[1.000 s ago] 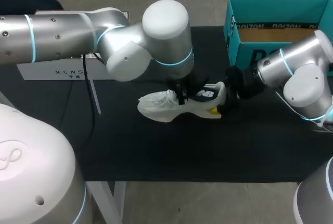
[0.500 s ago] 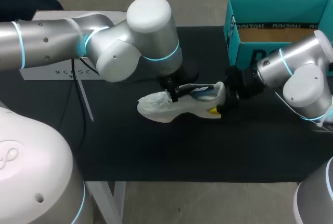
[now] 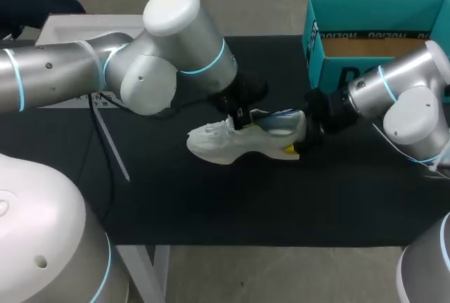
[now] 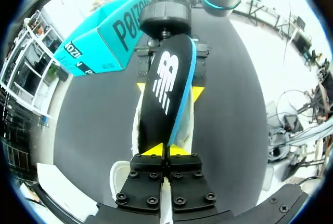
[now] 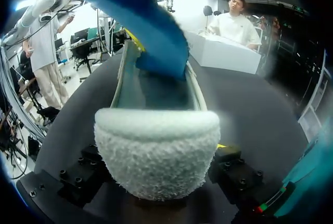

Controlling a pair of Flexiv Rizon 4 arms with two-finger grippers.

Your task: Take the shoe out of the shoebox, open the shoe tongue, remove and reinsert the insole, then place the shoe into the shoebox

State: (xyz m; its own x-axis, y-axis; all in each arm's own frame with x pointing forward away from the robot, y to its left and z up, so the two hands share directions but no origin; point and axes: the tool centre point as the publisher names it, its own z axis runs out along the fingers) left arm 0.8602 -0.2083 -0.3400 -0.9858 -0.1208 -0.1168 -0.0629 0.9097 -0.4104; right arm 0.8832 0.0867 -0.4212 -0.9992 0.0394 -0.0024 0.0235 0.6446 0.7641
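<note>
Our left gripper [image 4: 165, 150] is pinched on the black insole [image 4: 164, 94] above the white sneaker [image 3: 228, 145]; our right gripper [image 3: 301, 136] clamps its heel.

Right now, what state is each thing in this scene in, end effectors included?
shoebox: open, no shoe in it.
shoe: out of the shoebox, sole down, held at the heel.
insole: heel end lifted out of the shoe, toe end seemingly inside it.
left end effector: shut on the insole's middle.
right end effector: shut on the shoe's heel.
</note>
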